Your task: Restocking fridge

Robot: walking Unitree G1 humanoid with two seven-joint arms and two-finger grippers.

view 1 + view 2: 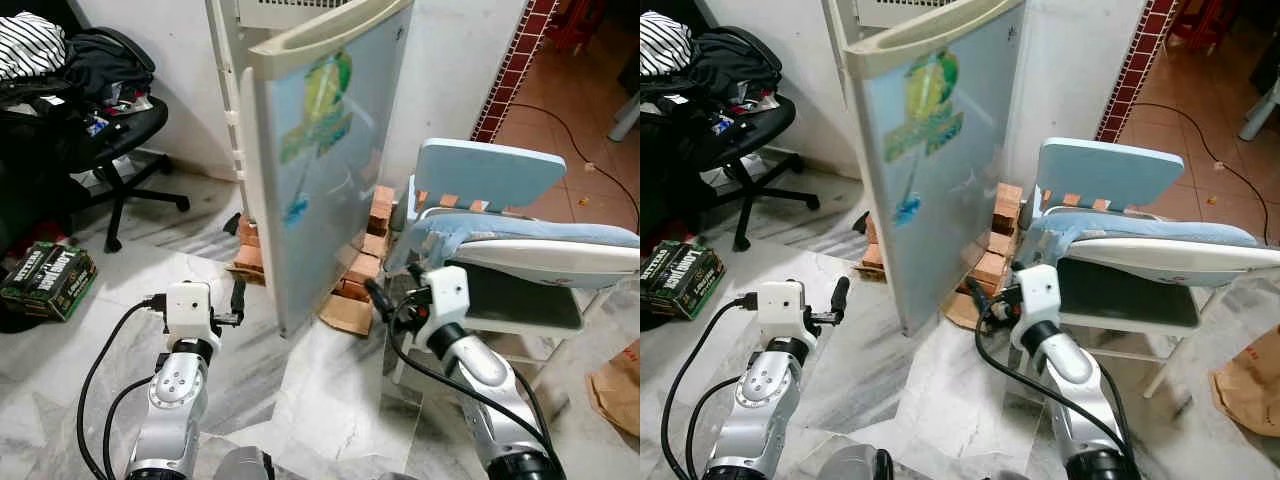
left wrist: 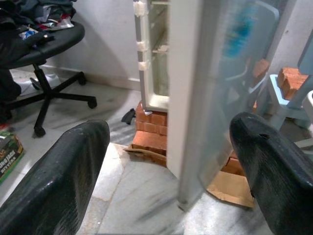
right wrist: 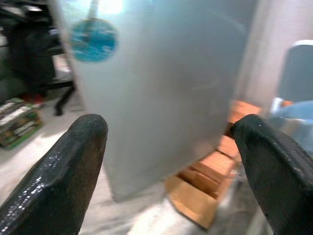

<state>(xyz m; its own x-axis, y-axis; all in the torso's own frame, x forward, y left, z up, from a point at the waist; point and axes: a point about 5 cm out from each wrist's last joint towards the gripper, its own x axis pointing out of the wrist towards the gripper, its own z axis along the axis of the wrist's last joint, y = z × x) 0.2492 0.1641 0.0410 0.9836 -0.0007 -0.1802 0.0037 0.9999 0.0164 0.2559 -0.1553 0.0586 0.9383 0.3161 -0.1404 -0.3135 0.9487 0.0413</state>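
So the robot is standing right in front of the little fridge, and the fridge door (image 1: 320,170) is hanging open, swung out toward it, edge-on between the two arms. The fridge itself is sitting up on a stack of bricks (image 1: 365,265) with flattened cardboard (image 1: 345,315) under them.

The left gripper (image 1: 237,298) is hovering just left of the door's free edge, fingers spread wide with nothing between them. In its wrist view you're looking past the door edge at the inner shelves (image 2: 155,49), and they're looking bare as far as I can tell. The right gripper (image 1: 980,296) is sitting on the other side of the door, near its outer face with the blue sticker (image 3: 93,39), also spread wide and empty.

Progress-wise I'd say it's nearly done: door's being swung shut, and neither claw is carrying anything. The only stock I'm spotting is a green carton (image 1: 45,280) of drinks on the floor, well off to the left of the door, in front of an office chair (image 1: 105,140) piled with clothes. To the right of the door there's a pale blue folding chair (image 1: 500,190). Closing the door is all that's still left.
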